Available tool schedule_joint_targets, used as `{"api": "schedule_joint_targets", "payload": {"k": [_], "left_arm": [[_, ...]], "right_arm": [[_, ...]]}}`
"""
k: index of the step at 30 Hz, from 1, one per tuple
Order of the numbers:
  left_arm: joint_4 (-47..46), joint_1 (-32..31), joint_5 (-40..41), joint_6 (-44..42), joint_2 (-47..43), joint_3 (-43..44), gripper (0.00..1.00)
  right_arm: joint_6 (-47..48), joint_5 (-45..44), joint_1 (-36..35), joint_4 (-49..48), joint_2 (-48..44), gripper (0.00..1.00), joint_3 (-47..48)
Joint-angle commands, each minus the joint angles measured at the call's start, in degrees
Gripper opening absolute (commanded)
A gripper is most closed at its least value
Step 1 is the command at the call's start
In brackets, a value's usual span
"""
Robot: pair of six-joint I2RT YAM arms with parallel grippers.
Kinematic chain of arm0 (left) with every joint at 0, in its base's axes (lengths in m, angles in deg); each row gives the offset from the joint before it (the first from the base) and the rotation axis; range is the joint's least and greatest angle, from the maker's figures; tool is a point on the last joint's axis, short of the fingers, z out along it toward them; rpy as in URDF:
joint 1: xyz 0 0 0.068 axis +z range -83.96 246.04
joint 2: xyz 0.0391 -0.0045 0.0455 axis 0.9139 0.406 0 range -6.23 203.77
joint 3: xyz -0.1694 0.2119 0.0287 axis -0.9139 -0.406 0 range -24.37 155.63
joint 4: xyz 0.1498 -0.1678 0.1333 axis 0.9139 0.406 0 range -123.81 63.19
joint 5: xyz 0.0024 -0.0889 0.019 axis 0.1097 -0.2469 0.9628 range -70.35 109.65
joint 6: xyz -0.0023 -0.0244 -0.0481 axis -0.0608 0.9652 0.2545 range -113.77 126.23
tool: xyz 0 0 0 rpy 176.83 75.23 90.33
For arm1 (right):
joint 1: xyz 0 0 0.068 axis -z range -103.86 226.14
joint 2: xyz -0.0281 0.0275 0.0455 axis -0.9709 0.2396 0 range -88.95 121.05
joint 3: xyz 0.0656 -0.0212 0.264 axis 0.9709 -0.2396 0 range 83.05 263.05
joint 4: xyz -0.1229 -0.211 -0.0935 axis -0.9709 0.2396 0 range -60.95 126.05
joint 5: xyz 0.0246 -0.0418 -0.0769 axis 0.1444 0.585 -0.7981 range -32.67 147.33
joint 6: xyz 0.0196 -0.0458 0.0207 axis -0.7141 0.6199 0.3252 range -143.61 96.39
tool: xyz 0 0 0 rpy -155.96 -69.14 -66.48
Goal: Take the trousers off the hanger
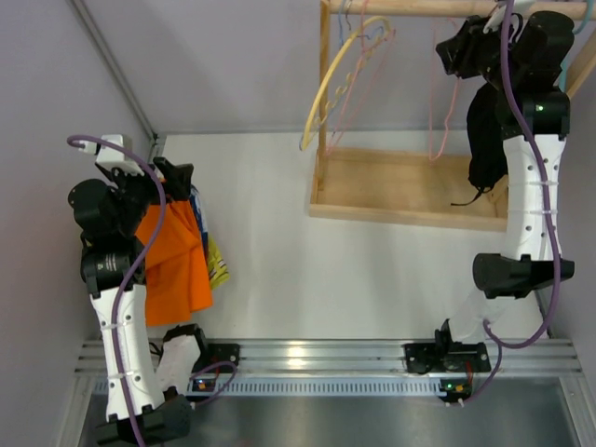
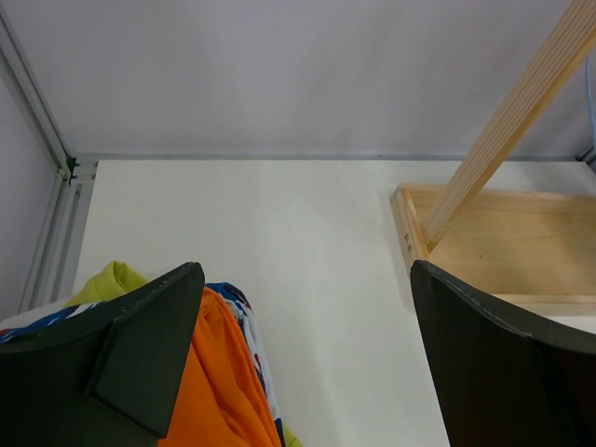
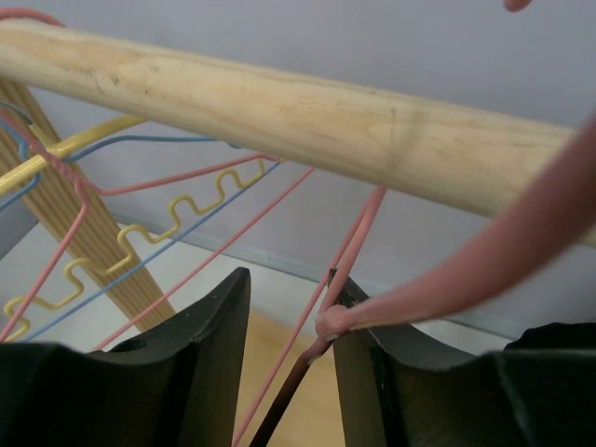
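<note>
**Black trousers (image 1: 484, 140) up on the rack, right gripper (image 3: 291, 279) at the rail**

Nearest, at left: the left gripper (image 2: 305, 279), jaws spread wide and empty, poised over a heap of clothes (image 1: 214, 265) with an orange garment (image 1: 172, 256) on top, all lying on the white table (image 1: 307, 279). Farther back, at right: the wooden rack (image 1: 410, 191), its rail (image 3: 279, 107) carrying 1 yellow hanger (image 1: 320, 93) among other wire hangers. Raised to that rail: the right gripper, jaws half parted around the neck of a pink hanger (image 3: 331, 321), wire against 1 finger and clear of the other, so not clamped. Beside the right arm, under the rail: the black trousers, hanging right by the pink hanger, above the rack's base.
</note>
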Motion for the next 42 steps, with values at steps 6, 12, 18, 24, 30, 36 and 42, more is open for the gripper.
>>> {"api": "schedule_joint_targets", "payload": {"k": [6, 12, 18, 24, 30, 36, 42], "left_arm": [[-4.03, -0.11, 0.51, 1.66, 0.22, -0.18, 0.99], [-4.03, -0.11, 0.42, 2.28, 0.04, -0.71, 0.99], [-4.03, -0.11, 0.6, 1.4, -0.75, -1.24, 0.99], [-4.03, -0.11, -0.89, 0.35, -0.22, -1.5, 0.99], [-4.03, -0.2, -1.51, 0.08, 0.92, -0.62, 0.99], [-4.03, -0.29, -1.95, 0.0, 1.36, -0.45, 0.99], [-4.03, -0.64, -1.77, -1.23, 3.03, 1.13, 0.98]], "right_arm": [[1.43, -3.46, -0.43, -1.27, 3.85, 0.0, 4.73], [3.62, -3.64, -0.35, -1.27, 7.01, 0.0, 4.12], [3.63, -2.23, -0.26, -3.9, 4.56, 0.12, -2.46], [3.27, -1.18, -0.26, -5.58, -0.89, 0.36, -10.2], [2.4, -1.09, -0.26, -6.54, -5.82, 0.75, -14.51], [-0.85, -0.12, -0.26, -5.4, -8.28, 0.93, -13.99], [-1.82, -0.3, -0.26, -4.44, -11.27, 0.99, -16.18]]}}
